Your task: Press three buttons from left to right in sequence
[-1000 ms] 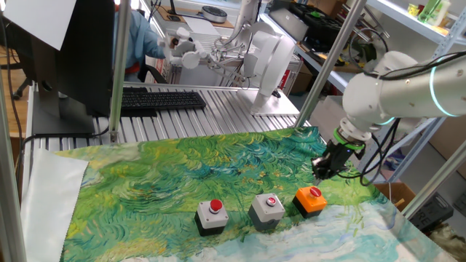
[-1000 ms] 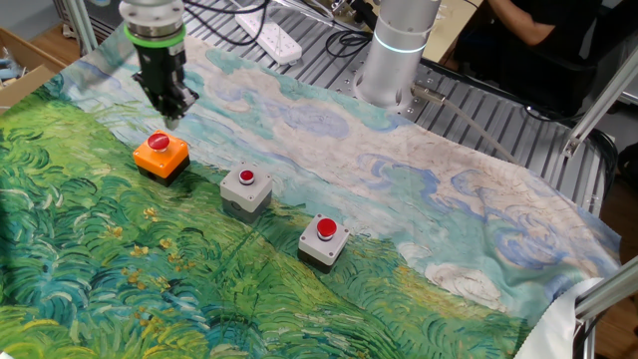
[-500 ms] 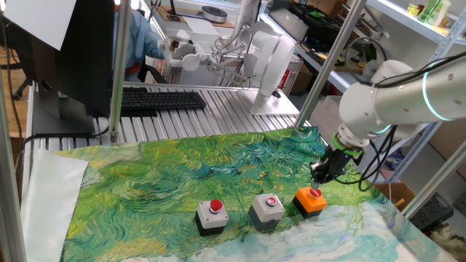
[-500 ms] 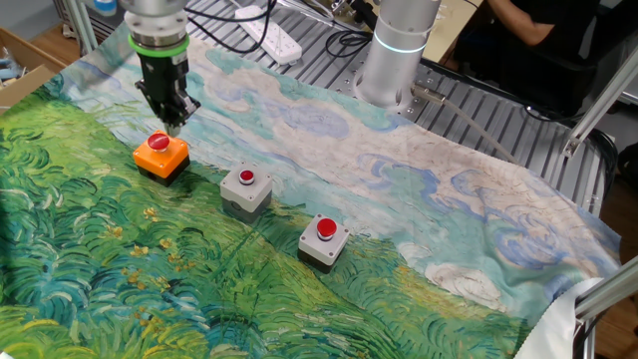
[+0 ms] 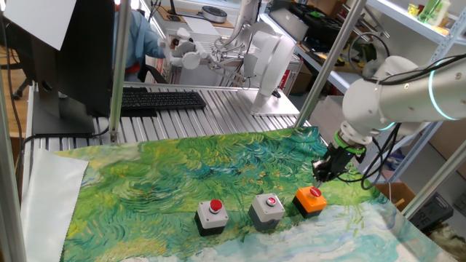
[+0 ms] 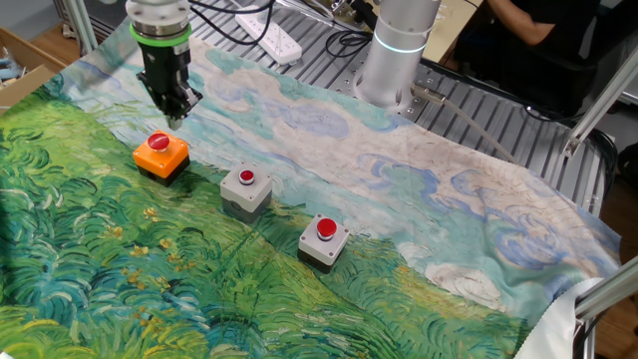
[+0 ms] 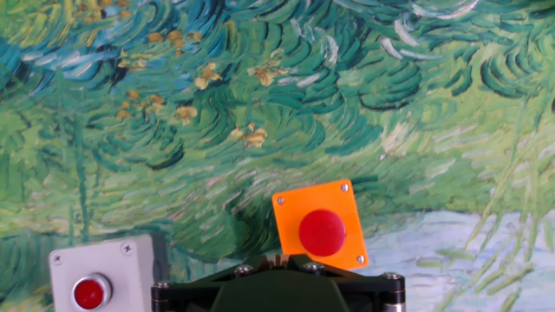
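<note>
While fixed views show closed, empty gripper [image 6: 174, 116] above orange button [image 6: 160, 155] — hand view hides fingertips.

Painted cloth [image 5: 182, 175] – keyboard [image 5: 162, 100], monitor [image 5: 73, 51] behind.

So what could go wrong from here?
The shut gripper hangs just above the orange button, so I cannot tell whether the press registered. In the hand view the red cap sits right of centre: a repeat push might land off-centre. The cloth could also let the unit slide.
</note>
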